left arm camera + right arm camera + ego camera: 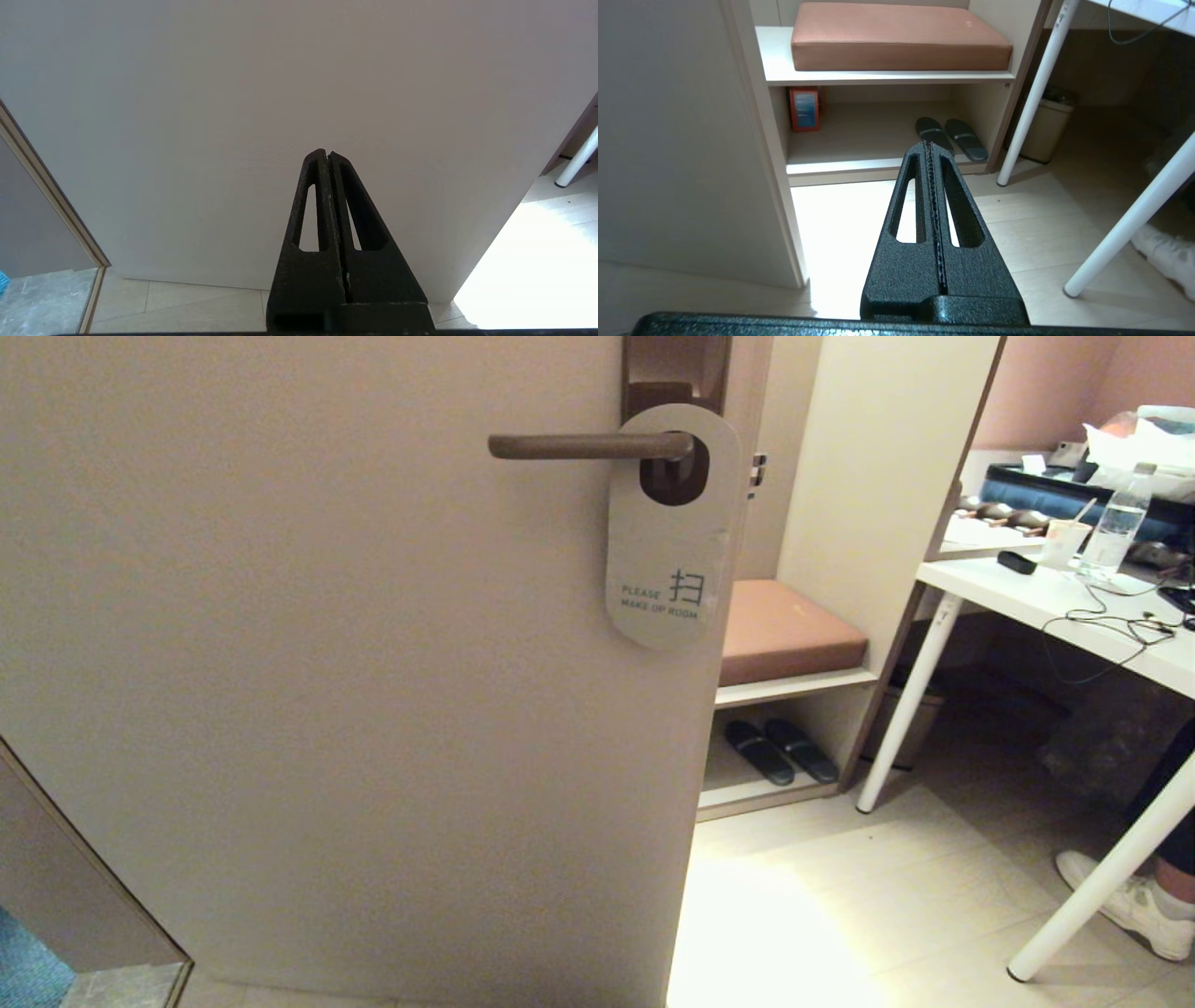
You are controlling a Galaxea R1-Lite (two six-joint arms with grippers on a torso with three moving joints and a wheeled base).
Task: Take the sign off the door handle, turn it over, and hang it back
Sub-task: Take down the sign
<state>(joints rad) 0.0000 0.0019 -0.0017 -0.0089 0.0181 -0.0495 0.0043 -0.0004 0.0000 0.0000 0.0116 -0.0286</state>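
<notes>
A brown cushion [901, 37] and dark slippers [951, 137] lie beyond the closed right jaws; a white table leg [1034, 93] stands beside them.

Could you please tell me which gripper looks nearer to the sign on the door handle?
Probably the right gripper: it points past the door's edge, below the sign. The left gripper faces bare door low down. Neither shows in the head view.

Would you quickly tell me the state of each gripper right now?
Left gripper: closed, holding nothing, facing the door.
Right gripper: closed, holding nothing, pointing level past the door's edge.
</notes>
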